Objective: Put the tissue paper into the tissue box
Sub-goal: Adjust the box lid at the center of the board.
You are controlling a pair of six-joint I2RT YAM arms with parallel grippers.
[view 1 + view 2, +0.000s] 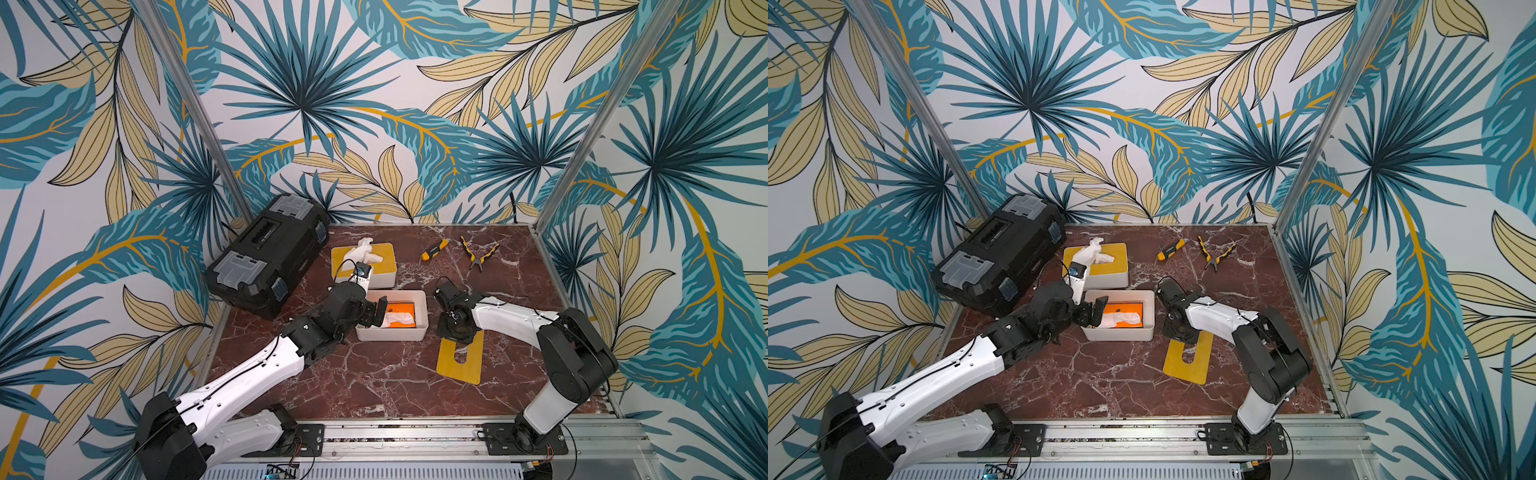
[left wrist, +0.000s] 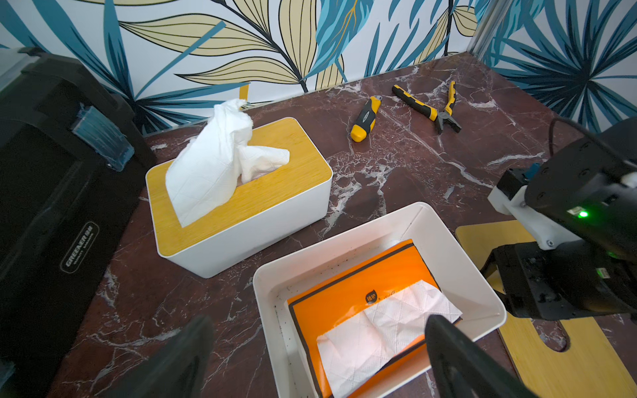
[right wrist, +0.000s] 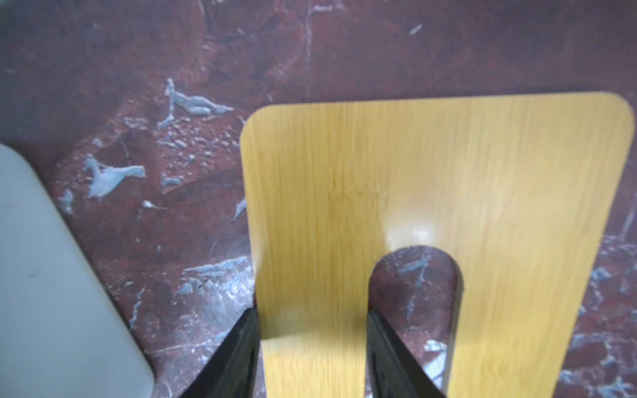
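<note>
— Where is the flat orange plastic tissue pack lying?
— It is lying inside the open white rectangular tissue box, with a crumpled white sheet spilling across its top.
— And the box's yellow bamboo lid?
— It is lying flat on the tabletop, just beside the box.

Tropical wallpaper around me on three sides, teal fronds and tan leaves on white, two aluminium posts at the back corners, red-brown marble tabletop (white veins all through it), slotted metal rail along my near edge, even soft light
</note>
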